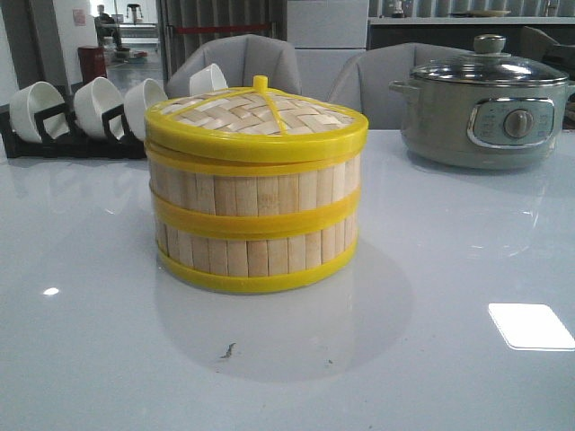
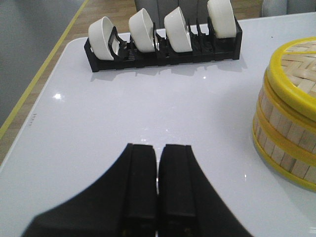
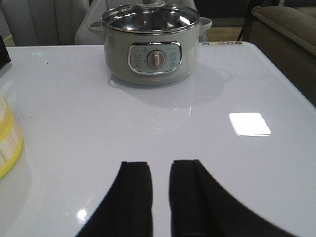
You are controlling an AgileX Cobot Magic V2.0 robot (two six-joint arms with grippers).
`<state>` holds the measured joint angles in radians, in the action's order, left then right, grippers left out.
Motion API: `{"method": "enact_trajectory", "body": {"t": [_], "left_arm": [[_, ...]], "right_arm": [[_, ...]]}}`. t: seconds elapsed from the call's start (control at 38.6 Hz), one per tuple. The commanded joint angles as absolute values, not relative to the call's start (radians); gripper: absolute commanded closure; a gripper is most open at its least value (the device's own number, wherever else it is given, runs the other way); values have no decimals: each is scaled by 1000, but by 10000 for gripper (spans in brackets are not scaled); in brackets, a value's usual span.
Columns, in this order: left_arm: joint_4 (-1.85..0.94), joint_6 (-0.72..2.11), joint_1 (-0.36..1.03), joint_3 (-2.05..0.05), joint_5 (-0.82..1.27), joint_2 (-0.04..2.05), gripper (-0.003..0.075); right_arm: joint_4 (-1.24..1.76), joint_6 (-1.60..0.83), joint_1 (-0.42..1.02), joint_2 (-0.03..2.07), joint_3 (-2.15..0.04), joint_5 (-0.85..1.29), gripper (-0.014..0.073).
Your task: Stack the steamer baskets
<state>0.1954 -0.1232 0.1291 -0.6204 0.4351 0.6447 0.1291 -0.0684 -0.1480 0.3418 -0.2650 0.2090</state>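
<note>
Two steamer baskets stand stacked in the middle of the table: the upper basket sits squarely on the lower basket. The woven lid with its yellow rim and knob rests on top. The stack also shows in the left wrist view, and its edge shows in the right wrist view. My left gripper is shut and empty, above bare table, apart from the stack. My right gripper is empty with a narrow gap between its jaws, also apart from the stack. Neither gripper shows in the front view.
A grey-green electric pot with a glass lid stands at the back right and shows in the right wrist view. A black rack of white bowls stands at the back left and shows in the left wrist view. Chairs stand behind the table.
</note>
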Motion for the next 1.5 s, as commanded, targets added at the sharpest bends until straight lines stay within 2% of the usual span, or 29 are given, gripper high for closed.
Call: {"method": "enact_trajectory", "body": {"t": [0.0,0.03,0.05,0.1,0.18,1.48], "left_arm": [[200,-131,130,-649,350,643,633],[200,-131,130,-649,350,643,633],[200,-131,130,-649,350,643,633],[200,-131,130,-649,350,643,633],[200,-131,130,-649,350,643,633],[217,-131,130,-649,350,643,633]], "right_arm": [[127,-72,-154,345,-292,122,458],[127,-72,-154,345,-292,122,526],[127,-72,-154,345,-292,122,560],[127,-72,-154,346,-292,117,525],[127,-72,-154,346,-292,110,545],[127,-72,-153,346,-292,128,545]]}}
